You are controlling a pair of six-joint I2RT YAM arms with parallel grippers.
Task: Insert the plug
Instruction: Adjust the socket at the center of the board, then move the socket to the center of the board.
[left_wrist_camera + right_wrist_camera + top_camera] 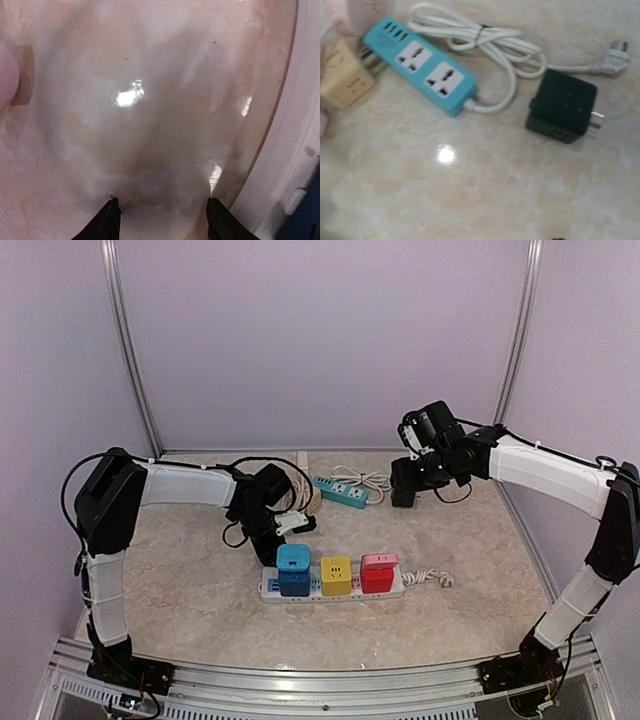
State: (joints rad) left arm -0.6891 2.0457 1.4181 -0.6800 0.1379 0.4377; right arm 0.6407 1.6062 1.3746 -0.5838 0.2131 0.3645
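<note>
Black cube plug point(562, 112) lies on the bench point(470, 200), just beside the teal strip's point(427, 70) white cord. Its prongs are level with the bench and point to the right of the right wrist view. Left tool point(164, 220) is spread, with nothing between its tips. Right tool point(405, 483) hangs above the plug, and I cannot tell its spread.

No legible text in any view. Teal strip point(420, 70): small marks by sockets, too blurred to read. Black cube point(562, 107): nothing readable. Blue cube point(293, 570), yellow cube point(336, 575), red cube point(378, 572), white strip point(270, 590): markings too small to tell.
</note>
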